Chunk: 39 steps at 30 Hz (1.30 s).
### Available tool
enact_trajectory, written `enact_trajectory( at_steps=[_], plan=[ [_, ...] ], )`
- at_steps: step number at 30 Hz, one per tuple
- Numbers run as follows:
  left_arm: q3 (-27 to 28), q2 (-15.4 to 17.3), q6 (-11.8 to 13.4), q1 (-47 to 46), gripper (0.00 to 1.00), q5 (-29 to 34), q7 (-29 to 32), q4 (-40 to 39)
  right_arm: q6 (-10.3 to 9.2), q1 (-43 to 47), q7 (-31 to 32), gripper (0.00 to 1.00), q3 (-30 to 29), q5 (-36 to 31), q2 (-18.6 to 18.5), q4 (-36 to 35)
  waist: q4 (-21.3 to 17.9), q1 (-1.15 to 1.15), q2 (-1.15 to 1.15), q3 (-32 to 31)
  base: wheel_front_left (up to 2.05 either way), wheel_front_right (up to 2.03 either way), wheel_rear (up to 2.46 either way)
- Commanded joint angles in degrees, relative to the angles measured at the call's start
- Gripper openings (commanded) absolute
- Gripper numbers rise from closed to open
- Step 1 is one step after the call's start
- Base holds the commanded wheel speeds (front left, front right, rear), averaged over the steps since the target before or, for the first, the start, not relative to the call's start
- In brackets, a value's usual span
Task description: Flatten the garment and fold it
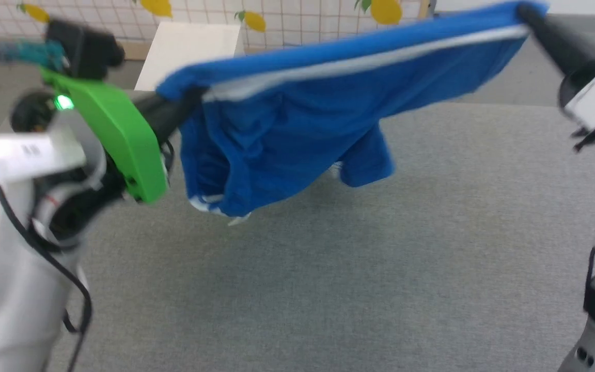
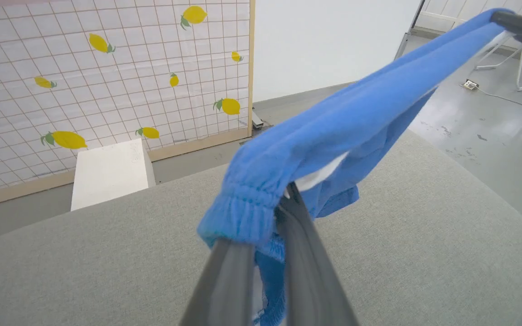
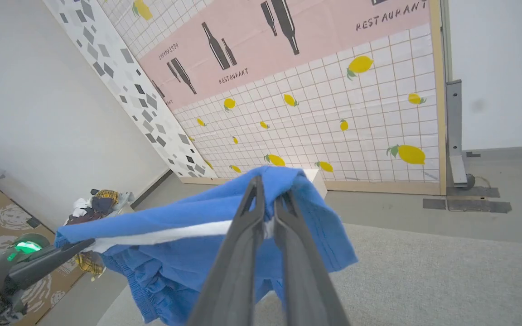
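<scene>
Head view: I hold the blue athletic shorts (image 1: 297, 119) strung in the air between the left gripper (image 1: 194, 98) at 9 o'clock and the right gripper (image 1: 525, 13) at 1 o'clock. Both are clamped on cloth, which sags, limp and light.

Left wrist view: I pinch the elastic waistband (image 2: 243, 213), probably the firmest hold.

Right wrist view: I nip the white-striped edge. The grey fabric tabletop (image 3: 447, 271) at 5 o'clock looks grippy, and a lemon-tiled panel (image 3: 333, 113) stands behind it.

Grey fabric table (image 1: 328, 289), lemon-print wall panel (image 2: 107, 68), white box (image 2: 111, 174), grey floor (image 2: 492, 117), prob. concrete.
</scene>
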Motion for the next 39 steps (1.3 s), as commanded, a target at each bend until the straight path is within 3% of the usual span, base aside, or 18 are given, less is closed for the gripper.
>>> enact_trajectory(
  at_steps=[1,7,12,17,24,30,35,39],
  plan=[
    [-0.16,1.02,-0.37,-2.56,0.00,-1.01,0.80,0.47,-0.08,-1.64,-0.34,0.00,-0.76,-0.40,-0.07,-0.19,-0.57,0.00,0.00,-0.59,0.00,0.00,0.00],
    [-0.85,3.34,-0.39,-10.00,0.00,-2.97,3.55,3.57,-0.08,-5.76,0.30,0.00,-1.30,0.17,-0.07,1.52,-1.28,0.00,0.00,0.16,0.00,0.00,0.00],
    [-2.56,4.61,-0.40,-15.21,0.00,-3.52,5.18,7.98,-0.08,-10.37,0.18,0.00,-0.74,-1.45,-0.07,5.35,-2.19,0.00,0.00,4.58,0.00,0.00,0.00],
    [-4.78,6.78,-0.40,-21.61,0.00,-0.86,3.51,14.29,-0.08,-18.47,-5.44,0.00,1.14,-2.67,-0.07,13.97,-4.30,0.00,0.00,10.49,0.00,0.00,0.00],
    [-6.62,9.02,-0.40,-32.10,0.00,4.19,-4.77,22.50,-0.08,-33.23,-19.35,0.00,6.63,-4.20,-0.07,29.23,-7.21,0.00,0.00,19.00,0.00,0.00,0.00],
    [-8.37,7.90,-0.40,-38.48,0.00,8.64,-14.62,28.27,-0.08,-42.32,-30.58,0.00,9.43,-4.26,-0.07,39.32,-7.75,0.00,0.00,24.44,0.00,0.00,0.00],
    [-11.36,7.22,-0.40,-37.60,0.00,8.02,-20.51,32.13,-0.08,-42.09,-34.80,0.00,13.39,-1.02,-0.07,44.51,-7.62,0.00,0.00,26.22,0.00,0.00,0.00],
    [-14.49,7.38,-0.40,-33.55,0.00,3.97,-21.94,33.86,-0.08,-37.09,-36.12,0.00,16.85,1.71,-0.07,45.19,-7.27,0.00,0.00,25.91,0.00,0.00,0.00]
  ],
)
